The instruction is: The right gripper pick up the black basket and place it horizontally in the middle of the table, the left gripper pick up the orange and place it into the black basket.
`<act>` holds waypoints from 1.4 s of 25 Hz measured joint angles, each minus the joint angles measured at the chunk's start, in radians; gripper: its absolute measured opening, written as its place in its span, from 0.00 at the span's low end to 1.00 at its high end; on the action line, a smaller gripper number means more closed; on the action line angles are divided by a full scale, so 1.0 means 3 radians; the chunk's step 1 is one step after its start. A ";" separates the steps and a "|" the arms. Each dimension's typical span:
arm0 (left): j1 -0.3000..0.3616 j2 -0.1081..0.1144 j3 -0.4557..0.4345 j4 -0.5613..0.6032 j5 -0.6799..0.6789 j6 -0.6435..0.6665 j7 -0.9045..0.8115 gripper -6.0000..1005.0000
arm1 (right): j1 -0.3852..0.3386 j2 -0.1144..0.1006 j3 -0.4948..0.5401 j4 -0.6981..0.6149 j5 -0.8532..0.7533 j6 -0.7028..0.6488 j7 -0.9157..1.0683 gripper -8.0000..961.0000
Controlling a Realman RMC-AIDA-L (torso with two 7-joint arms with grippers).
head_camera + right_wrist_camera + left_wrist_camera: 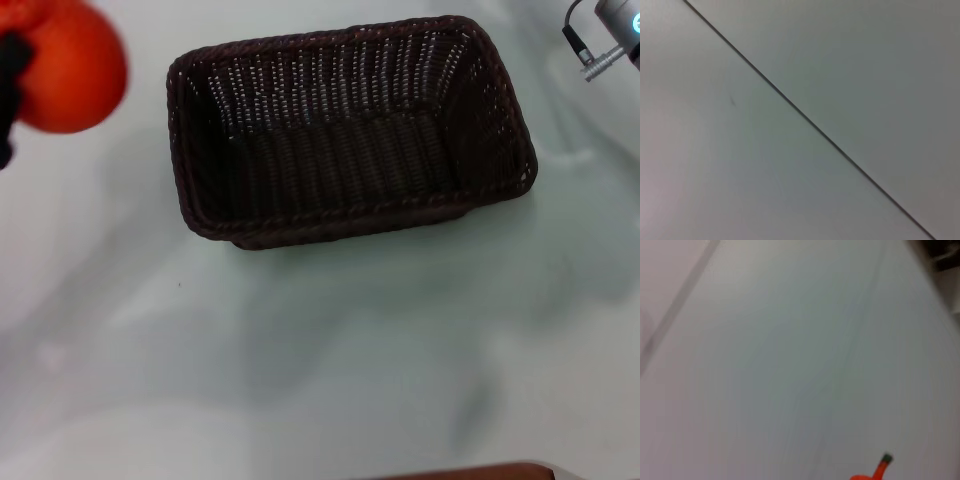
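I see the dark brown-black woven wicker basket, rectangular with a braided rim and sloping sides, sitting on the plain white, faintly glossy worktop. It lies with its long side across my head view, in the middle to far part of the worktop, open side up, nothing inside it.

The bright orange-red round fruit is up at the far left corner of the head view, close to the camera and blurred, off to the left of the basket and apart from it. A black piece of the left tool overlaps the fruit's left side at the frame edge. The fruit looks held up off the worktop by that tool, but I cannot tell how the fingers sit on it. In the left wrist view only a sliver of the fruit with its short stem pokes in at the frame edge, bare white worktop behind.

Right arm: only a grey metal end with a cable shows at the far right corner of the head view, clear of the basket. The right tool itself is out of view. Right wrist view shows bare white surface crossed by a thin dark line.
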 joint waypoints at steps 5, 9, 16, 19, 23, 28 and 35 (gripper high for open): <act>-0.0282 -0.0016 0.0511 0.0002 0.0013 0.0099 -0.0114 0.06 | -0.0021 0.0000 0.0000 0.0032 0.0001 0.0061 0.0013 0.79; -0.0419 -0.0026 0.0985 0.0005 0.0014 0.0366 -0.0147 0.08 | -0.0057 0.0000 0.0000 0.0070 0.0001 0.0094 0.0026 0.79; -0.0573 -0.0054 0.1759 0.0007 0.0001 0.0942 -0.0411 0.26 | -0.0096 0.0001 0.0020 0.0129 0.0001 0.0097 0.0002 0.79; -0.0579 -0.0071 0.1768 0.0012 -0.0016 0.0992 -0.0412 0.32 | -0.0102 0.0004 0.0020 0.0153 0.0001 0.0099 0.0001 0.79; -0.0563 -0.0066 0.1754 0.0013 -0.0119 0.0943 -0.0415 0.41 | -0.0107 0.0005 0.0011 0.0161 0.0001 0.0100 0.0000 0.79; -0.0466 -0.0047 0.1757 -0.0014 -0.0294 0.0770 -0.0401 0.69 | -0.0107 0.0005 0.0002 0.0164 0.0001 0.0099 0.0010 0.80; -0.0145 -0.0045 0.1697 -0.0131 -0.0794 0.0506 -0.0167 0.87 | -0.0103 0.0005 0.0007 0.0165 0.0001 0.0101 0.0023 0.80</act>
